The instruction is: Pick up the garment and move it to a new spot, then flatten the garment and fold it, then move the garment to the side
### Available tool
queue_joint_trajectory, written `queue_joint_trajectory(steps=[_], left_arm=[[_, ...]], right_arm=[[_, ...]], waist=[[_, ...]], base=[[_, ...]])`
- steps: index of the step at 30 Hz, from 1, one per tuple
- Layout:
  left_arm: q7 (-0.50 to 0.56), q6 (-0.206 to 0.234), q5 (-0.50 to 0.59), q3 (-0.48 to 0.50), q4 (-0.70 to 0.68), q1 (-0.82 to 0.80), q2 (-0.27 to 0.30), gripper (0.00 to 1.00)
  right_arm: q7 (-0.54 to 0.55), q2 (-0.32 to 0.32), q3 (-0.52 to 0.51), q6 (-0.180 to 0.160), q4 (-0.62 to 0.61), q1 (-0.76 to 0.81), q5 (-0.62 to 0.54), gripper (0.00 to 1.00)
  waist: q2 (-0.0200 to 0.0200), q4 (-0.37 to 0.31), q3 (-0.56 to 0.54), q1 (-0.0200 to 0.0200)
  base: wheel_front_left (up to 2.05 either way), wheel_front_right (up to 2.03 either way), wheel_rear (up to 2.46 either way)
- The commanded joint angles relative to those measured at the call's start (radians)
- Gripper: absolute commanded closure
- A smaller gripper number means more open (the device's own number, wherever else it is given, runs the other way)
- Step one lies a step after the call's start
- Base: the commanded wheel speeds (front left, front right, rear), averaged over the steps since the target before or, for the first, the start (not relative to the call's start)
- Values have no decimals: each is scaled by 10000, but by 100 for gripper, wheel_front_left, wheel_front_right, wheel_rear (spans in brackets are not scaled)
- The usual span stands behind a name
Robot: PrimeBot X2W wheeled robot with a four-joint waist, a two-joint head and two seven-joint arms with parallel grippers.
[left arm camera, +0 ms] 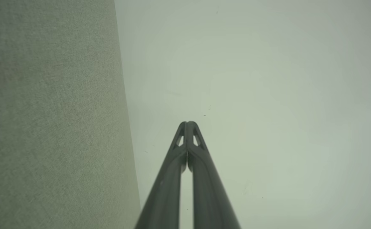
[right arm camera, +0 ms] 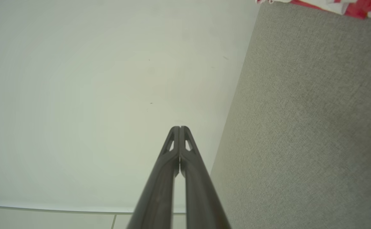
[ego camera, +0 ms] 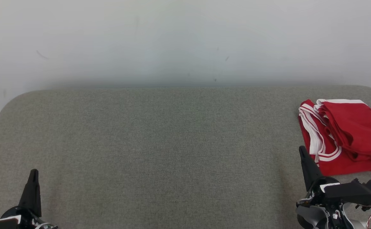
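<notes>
- A folded red garment with white striped trim (ego camera: 347, 136) lies on the far right part of a grey fabric-covered table with rounded corners (ego camera: 160, 143), its right side running past the head view's edge.
- The garment sits in loose layers, the white bands curving along its left edge, and a rumpled red fold lies on top towards the right.
- The right claw (ego camera: 303, 154), with two long dark fingers, stands at the near right of the table and points to the far side.
- Its fingers are clenched together, tip against tip, and grasp nothing.
- The garment lies just to the right of this claw and a little farther away. In the head view its near left corner comes right beside the claw's fingers, and it is not clear whether they touch.
- In the right wrist view the right claw (right arm camera: 179, 128) points at a plain white wall (right arm camera: 93, 95), with the table (right arm camera: 299, 143) alongside it. A red and white edge of the garment (right arm camera: 357, 8) shows in the top right corner, well apart from the fingertips.
- The left claw (ego camera: 33, 178) stands at the near left of the table, well apart from the garment, with a wide stretch of bare grey fabric between them.
- In the left wrist view the left claw (left arm camera: 188, 124) is clenched too, its fingertips pressed together and nothing between them.
</notes>
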Motion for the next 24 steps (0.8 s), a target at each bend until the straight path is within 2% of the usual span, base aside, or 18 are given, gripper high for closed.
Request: queue_joint_trajectory(steps=[1,24], left_arm=[[60,-16,-84,49,13,-100,27,100],[58,-16,-54,69,13,-104,11,100]], right_arm=[[12,-62,-8,-3,-29,-52,47,100],[10,-62,-6,-3,-29,-52,49,100]], waist=[[0,0,-1,0],[0,0,-1,0]], base=[[0,0,0],[0,0,0]])
